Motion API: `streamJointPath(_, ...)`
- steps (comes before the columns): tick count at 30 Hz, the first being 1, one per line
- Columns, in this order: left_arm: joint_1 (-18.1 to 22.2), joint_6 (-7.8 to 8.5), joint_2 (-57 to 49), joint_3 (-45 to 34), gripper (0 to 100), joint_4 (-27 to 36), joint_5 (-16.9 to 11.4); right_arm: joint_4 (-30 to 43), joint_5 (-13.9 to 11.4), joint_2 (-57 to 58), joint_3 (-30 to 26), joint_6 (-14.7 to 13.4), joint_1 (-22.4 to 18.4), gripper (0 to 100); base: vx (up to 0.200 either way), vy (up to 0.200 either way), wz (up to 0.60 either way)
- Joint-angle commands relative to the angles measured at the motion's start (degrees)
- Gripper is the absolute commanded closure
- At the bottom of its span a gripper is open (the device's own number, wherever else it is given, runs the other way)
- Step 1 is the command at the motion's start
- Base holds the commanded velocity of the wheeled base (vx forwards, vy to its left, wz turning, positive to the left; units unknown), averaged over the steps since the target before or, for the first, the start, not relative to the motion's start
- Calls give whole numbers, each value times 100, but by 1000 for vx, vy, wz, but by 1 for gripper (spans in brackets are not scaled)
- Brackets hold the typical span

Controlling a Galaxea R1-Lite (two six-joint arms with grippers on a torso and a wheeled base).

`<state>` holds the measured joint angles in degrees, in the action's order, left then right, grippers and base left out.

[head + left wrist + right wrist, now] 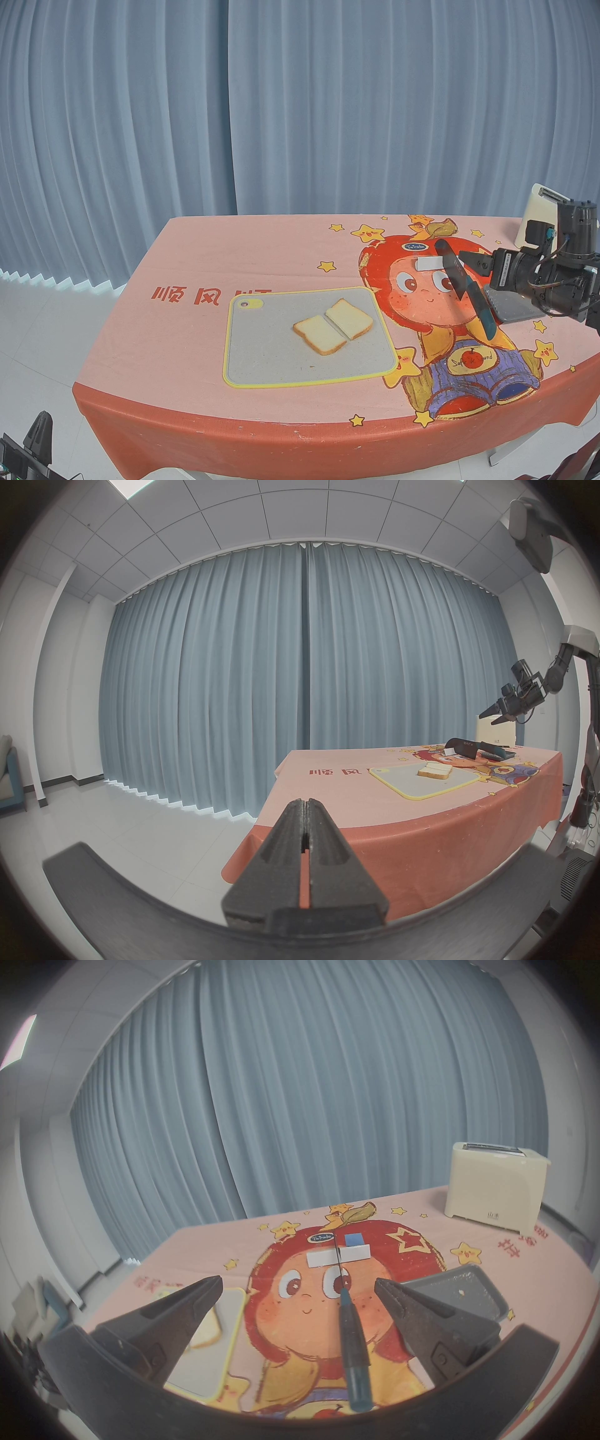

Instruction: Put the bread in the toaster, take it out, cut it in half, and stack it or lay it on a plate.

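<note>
My right gripper [470, 269] hangs above the right side of the table [187, 325] with its fingers spread wide apart and nothing between them. Under that gap lies the knife [351, 1341], on the cartoon face printed on the tablecloth, with its blue handle toward the near edge and its dark blade pointing to the far side. From my left wrist I see that same gripper [490, 714] well clear of the tabletop, apart from the knife.

Just to the right of the knife sits a grey tray [462, 1288]. The cream toaster [494, 1185] stands at the far right corner, well apart from the tray.

The bread [333, 325] is cut in two. Both halves lie flat and side by side, touching along the cut, on the right part of the yellow-rimmed cutting board [269, 356], which lies left of the knife near the middle of the table.

My left gripper [304, 805] is low and off the table's left end, its fingers pressed together on nothing.
</note>
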<state>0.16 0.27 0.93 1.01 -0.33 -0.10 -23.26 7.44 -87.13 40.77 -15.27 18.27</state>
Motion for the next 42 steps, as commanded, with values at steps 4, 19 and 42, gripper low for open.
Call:
streamJointPath(4, 2, 0, -93, -101, 100, -2, 1, -47, 74, 732, -157, -802, 168, 0, 0, 0, 0)
streamJointPath(19, 2, 0, -93, -101, 100, -2, 1, -1787, -128, 1453, -1510, -1083, 335, 0, 0, 0, 0)
streamJointPath(42, 2, 0, -93, -101, 100, -2, 1, -2385, -1666, 1251, -1616, -1478, 713, 0, 0, 0, 0)
